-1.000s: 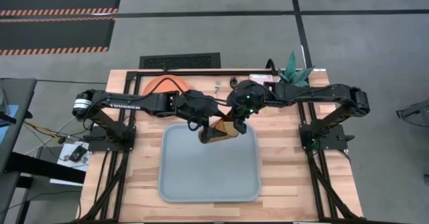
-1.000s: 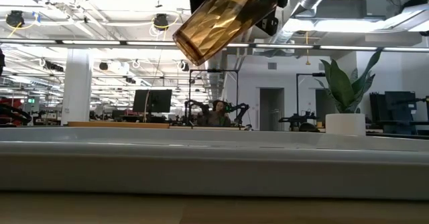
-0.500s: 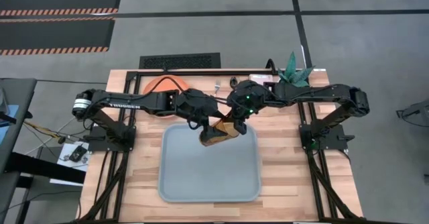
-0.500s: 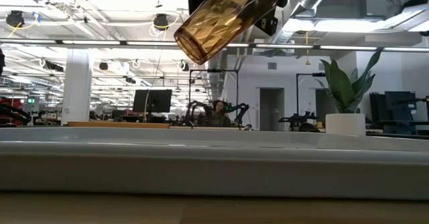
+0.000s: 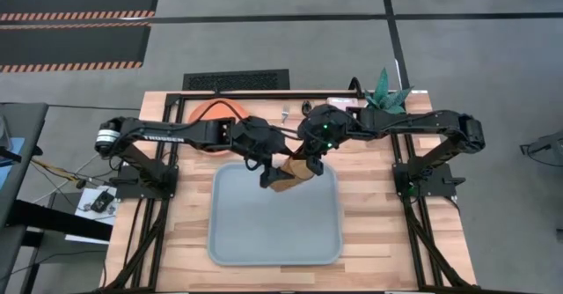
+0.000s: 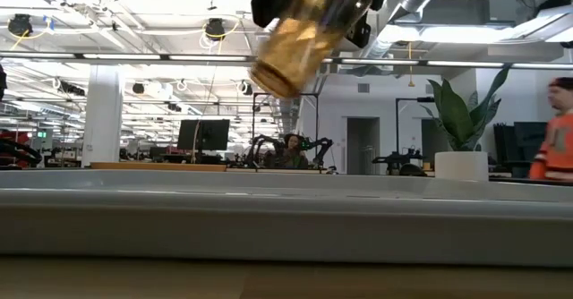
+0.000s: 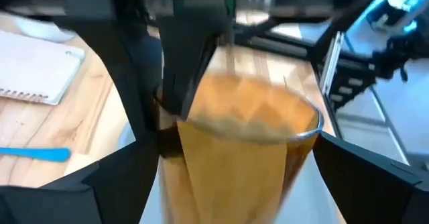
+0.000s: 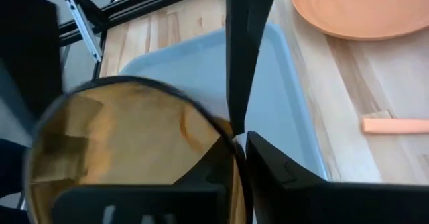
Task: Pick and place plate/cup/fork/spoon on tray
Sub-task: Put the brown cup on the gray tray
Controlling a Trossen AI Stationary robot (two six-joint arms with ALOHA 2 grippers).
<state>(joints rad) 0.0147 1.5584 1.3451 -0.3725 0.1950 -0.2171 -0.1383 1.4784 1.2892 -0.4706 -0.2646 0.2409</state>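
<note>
Wooden slats of the table (image 5: 369, 232) carry the scene you are working over, with grey floor beyond. Starting at your left, the plate (image 5: 209, 112) lies at the far edge, partly under the left arm. The left gripper (image 5: 266, 172) hangs above the tray's (image 5: 273, 228) far rim with its 2 fingers spread on either side of the cup (image 5: 288, 174); you cannot tell whether they press its wall. The cup is tilted in the air over the tray's far end, touching no surface. Next comes the right gripper (image 5: 307, 165), pinching the cup's rim between its 2 fingers (image 8: 244, 56). Behind the grippers, the fork (image 5: 287, 113) rests on the far table edge. In the left wrist view a spoon (image 7: 37, 154) lies on the wood beside a white notepad (image 7: 37, 73). At the far right corner stands a plant (image 5: 387, 90). A person (image 6: 553, 136) in orange shows in the room behind.
</note>
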